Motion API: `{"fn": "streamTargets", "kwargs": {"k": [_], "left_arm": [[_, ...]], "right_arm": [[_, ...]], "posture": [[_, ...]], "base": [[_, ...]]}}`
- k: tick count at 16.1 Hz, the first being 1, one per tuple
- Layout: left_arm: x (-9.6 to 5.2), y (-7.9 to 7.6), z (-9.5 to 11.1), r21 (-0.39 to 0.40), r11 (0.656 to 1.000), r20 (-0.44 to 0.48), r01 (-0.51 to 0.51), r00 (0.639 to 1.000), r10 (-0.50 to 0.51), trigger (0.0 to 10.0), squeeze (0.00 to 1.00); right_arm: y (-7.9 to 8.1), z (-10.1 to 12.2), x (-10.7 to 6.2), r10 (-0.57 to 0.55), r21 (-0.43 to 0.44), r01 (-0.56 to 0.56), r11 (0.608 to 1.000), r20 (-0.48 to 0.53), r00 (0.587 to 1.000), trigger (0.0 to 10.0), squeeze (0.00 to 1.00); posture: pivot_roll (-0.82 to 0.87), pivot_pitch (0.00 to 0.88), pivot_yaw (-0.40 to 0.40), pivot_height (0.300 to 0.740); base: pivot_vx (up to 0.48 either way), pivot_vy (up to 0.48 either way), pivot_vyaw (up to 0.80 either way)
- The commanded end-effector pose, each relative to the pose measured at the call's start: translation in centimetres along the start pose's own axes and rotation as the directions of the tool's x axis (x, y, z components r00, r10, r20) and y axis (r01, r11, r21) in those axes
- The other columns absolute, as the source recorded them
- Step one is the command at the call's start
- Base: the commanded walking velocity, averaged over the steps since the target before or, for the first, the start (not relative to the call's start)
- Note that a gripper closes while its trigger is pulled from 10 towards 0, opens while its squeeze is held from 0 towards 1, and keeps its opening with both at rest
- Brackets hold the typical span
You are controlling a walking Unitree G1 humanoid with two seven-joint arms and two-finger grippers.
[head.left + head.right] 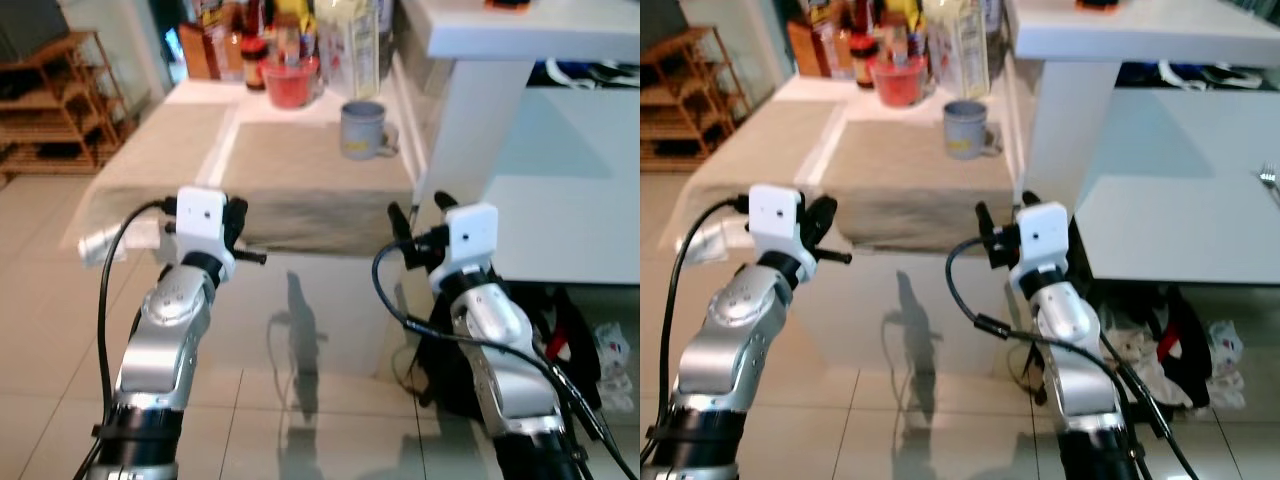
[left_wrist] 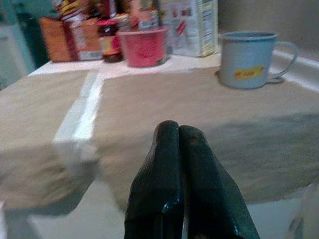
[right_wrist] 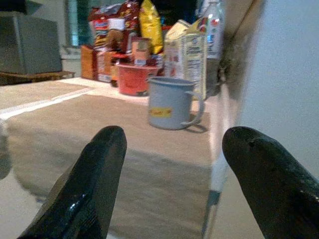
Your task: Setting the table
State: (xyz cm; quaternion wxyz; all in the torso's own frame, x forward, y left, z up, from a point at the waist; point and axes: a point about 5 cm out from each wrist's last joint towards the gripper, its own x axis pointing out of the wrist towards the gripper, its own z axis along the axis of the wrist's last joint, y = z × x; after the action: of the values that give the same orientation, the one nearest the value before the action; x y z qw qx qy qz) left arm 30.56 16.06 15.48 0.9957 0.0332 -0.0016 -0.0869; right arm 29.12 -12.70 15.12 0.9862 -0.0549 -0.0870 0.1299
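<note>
from the head, looking down through the left eye, we stand at the near edge of the desk (image 1: pixel 150 160), which is covered with beige placemats (image 1: pixel 300 170); our left gripper (image 1: pixel 240 235) and right gripper (image 1: pixel 420 225) hang just short of that edge, holding nothing, a stance we read as the approach before any setting begins. the grey mug (image 1: pixel 362 130) sits alone on the right-hand mat, well apart from both grippers; behind it a red bowl (image 1: pixel 292 85) and a crowd of bottles and cartons (image 1: pixel 350 40) line the far end against the wall, presumably stored out of the way of the places to be laid. the right eye tells the same scene, with a white counter (image 1: pixel 1160 215) beside us on the right. along the left wrist, we see the left fingers (image 2: pixel 167 174) pressed together, pointing across the mat toward the mug, whose inside we cannot see. along the right wrist, the right fingers (image 3: pixel 94 184) stand wide apart, framing the mug's side; the red bowl behind it shows no contents we can make out.
</note>
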Motion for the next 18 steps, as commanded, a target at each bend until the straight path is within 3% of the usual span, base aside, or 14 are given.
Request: {"fn": "streamTargets", "kwargs": {"k": [1, 15, 18], "left_arm": [[0.1, -0.3, 0.7, 0.016, 1.000, 0.028, 0.010, 1.000, -0.010, 10.0, 0.00], [0.1, -0.3, 0.7, 0.016, 1.000, 0.028, 0.010, 1.000, -0.010, 10.0, 0.00], [0.7, -1.3, 1.1, -0.005, 1.000, 0.056, 0.015, 0.998, -0.015, 10.0, 0.00]], "right_arm": [[-0.3, 0.2, 0.2, -0.015, 0.005, 0.015, 1.000, 0.001, 1.000, 10.0, 0.00], [-0.3, 0.2, 0.2, -0.015, 0.005, 0.015, 1.000, 0.001, 1.000, 10.0, 0.00], [-0.2, -0.1, 1.3, 0.049, 0.039, -0.047, 0.998, -0.032, 0.998, 10.0, 0.00]], "posture": [[-0.06, 0.000, 0.040, 0.736], [-0.06, 0.000, 0.040, 0.736], [-0.07, 0.000, 0.035, 0.736]], "base": [[0.450, 0.000, 0.00], [0.450, 0.000, 0.00], [0.000, 0.000, 0.00]]}}
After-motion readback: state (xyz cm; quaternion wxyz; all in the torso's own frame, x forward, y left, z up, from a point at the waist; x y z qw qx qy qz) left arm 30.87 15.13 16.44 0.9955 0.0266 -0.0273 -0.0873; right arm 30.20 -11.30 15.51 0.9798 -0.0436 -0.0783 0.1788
